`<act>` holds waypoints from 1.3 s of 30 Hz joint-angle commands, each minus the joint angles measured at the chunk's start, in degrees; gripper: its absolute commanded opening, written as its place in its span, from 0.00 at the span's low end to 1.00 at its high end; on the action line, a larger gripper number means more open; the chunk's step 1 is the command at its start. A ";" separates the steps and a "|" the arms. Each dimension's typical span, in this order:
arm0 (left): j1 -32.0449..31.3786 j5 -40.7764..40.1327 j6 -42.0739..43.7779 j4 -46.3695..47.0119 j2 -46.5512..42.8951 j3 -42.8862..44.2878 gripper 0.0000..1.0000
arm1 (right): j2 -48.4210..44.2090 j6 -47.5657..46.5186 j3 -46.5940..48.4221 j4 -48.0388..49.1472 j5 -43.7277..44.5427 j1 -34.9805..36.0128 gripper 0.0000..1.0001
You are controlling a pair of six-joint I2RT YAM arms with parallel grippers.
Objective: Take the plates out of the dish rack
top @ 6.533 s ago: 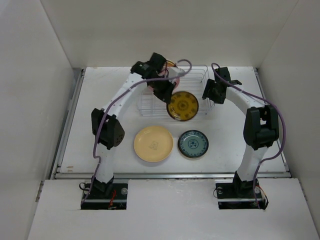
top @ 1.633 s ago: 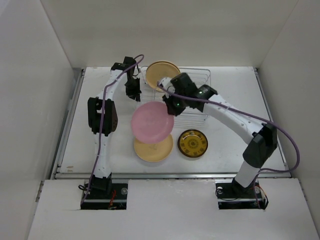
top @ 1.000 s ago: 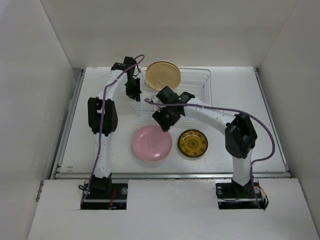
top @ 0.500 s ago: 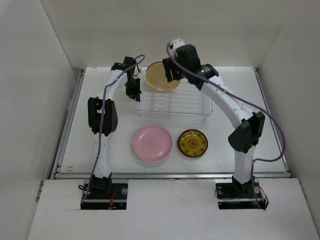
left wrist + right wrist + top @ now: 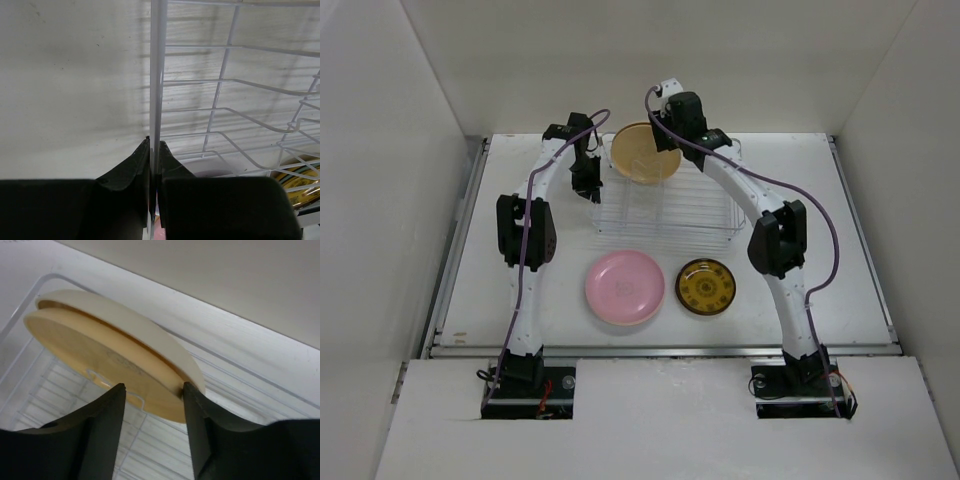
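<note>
Cream plate (image 5: 125,320) mostly hidden, behind yellow plate (image 5: 100,360)

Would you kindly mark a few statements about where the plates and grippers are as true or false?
1. The round pink plate lies flat on the white table, nearer the arms than the wire dish rack. True.
2. The left gripper is open, clear of the rack. False: it is shut on the rack's side wire.
3. The small dark plate with a gold-patterned centre stands in the rack. False: it lies on the table beside the pink plate.
4. The right gripper straddles the rim of the pale yellow plate in the rack. True.
</note>
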 commanded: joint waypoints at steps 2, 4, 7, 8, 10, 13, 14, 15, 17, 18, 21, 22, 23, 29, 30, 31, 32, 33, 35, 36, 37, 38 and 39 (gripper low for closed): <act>0.43 2.48 -2.66 -4.12 2.52 0.89 0.00 | -0.16 -1.01 1.26 8.65 -1.71 0.25 0.50; 0.43 2.48 -2.66 -4.12 3.04 0.89 0.00 | 0.54 -1.01 1.26 8.13 -1.10 0.25 0.40; 0.43 2.48 -2.66 -4.12 3.04 0.89 0.00 | 0.54 -1.01 0.74 7.59 -0.48 0.25 0.34; 0.43 2.48 -2.66 -4.12 3.04 0.89 0.00 | 0.02 -1.01 -0.31 7.59 0.13 0.25 0.28; 0.43 3.00 -3.27 -4.12 3.65 0.19 0.00 | -0.59 -1.62 -1.45 7.59 0.67 0.25 0.21; 0.43 3.53 -3.27 -4.12 4.18 0.19 0.00 | -0.60 -2.33 -1.99 7.59 -2.40 -0.28 0.21; 0.43 3.53 -3.27 -4.12 4.19 0.19 0.00 | -0.08 -2.33 -1.99 7.59 -2.41 -0.28 0.25; 0.43 3.53 -3.27 -4.12 4.19 0.19 0.00 | 0.54 -2.85 -1.99 7.59 -2.41 -0.28 0.26; 0.43 3.53 -3.27 -4.12 4.19 0.19 0.00 | 1.24 -2.86 -1.99 6.98 -4.25 -0.80 0.26; 0.43 3.53 -3.27 -4.12 4.19 0.19 0.00 | 1.94 -2.86 -1.99 6.98 -4.95 -0.81 0.26; 0.43 3.53 -3.27 -4.12 4.19 0.19 0.00 | 2.47 -2.86 -2.60 6.98 -7.50 -0.81 0.26; 0.43 3.53 -3.27 -4.12 4.19 0.19 0.00 | 2.48 -2.86 -2.60 6.46 -7.51 -0.81 0.30; 0.43 3.53 -3.27 -4.12 4.19 0.19 0.00 | 3.09 -2.86 -3.30 6.45 -7.51 -0.81 0.33; 0.43 3.01 -3.27 -4.12 4.19 0.19 0.00 | 3.71 -2.86 -4.36 5.66 -6.89 -0.81 0.42; 0.43 3.00 -3.27 -4.12 4.19 0.19 0.00 | 3.71 -2.86 -4.36 5.66 -7.41 -0.81 0.38; 0.43 3.00 -3.27 -4.12 4.19 0.19 0.00 | 3.10 -2.86 -4.36 5.14 -7.42 -0.81 0.33; 0.43 3.00 -3.27 -4.12 4.19 0.19 0.00 | 3.09 -2.25 -4.36 5.13 -7.42 -0.81 0.18; 0.43 3.00 -3.27 -4.12 4.19 0.19 0.00 | 2.48 -2.24 -4.36 5.13 -6.72 -0.81 0.13; 0.43 3.00 -3.27 -4.12 4.19 0.19 0.00 | 1.00 -1.72 -4.88 5.13 -5.93 -0.81 0.04; 0.43 3.00 -3.27 -4.12 4.19 0.19 0.00 | 0.37 -1.72 -4.89 5.13 -5.32 -0.81 0.00; 0.43 2.48 -3.27 -4.12 4.19 0.19 0.00 | -0.24 -1.72 -4.89 5.13 -4.79 -0.81 0.00; 0.43 2.48 -3.27 -4.12 4.19 0.19 0.00 | -1.55 -1.72 -5.41 5.13 -4.00 -0.81 0.00; 0.43 2.48 -3.79 -4.12 4.19 0.19 0.00 | -2.26 -1.72 -5.42 5.65 -3.99 -0.81 0.00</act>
